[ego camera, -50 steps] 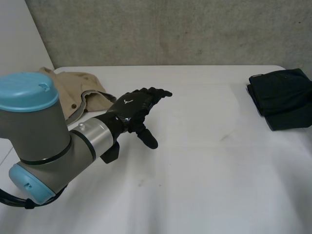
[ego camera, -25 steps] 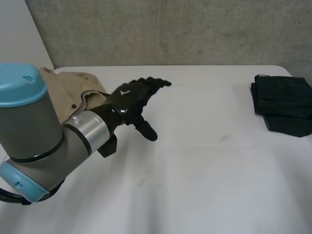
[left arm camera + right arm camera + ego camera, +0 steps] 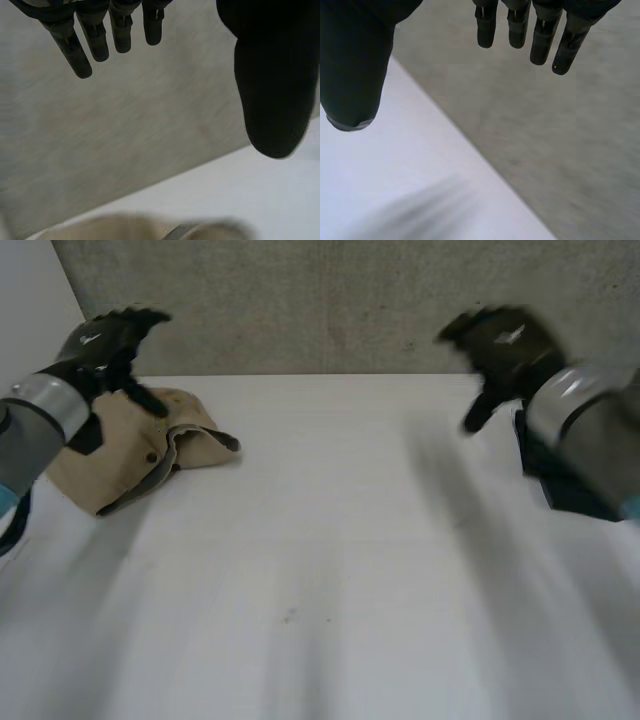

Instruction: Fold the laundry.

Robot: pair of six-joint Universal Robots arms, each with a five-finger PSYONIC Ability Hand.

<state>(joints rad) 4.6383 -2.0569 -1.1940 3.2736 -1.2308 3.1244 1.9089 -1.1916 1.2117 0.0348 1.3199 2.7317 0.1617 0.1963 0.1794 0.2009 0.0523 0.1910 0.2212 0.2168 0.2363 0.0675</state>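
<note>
Your left hand [image 3: 100,340] and right hand [image 3: 505,345] hang open; the tan garment [image 3: 110,465], upper left, looks limp, probably light: pinch its edge.

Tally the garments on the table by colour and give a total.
Tan garment: 1
Black garment: 1
Total: 2

Right arm [image 3: 590,425] covers most of the dark folded cloth [image 3: 570,496]
</note>
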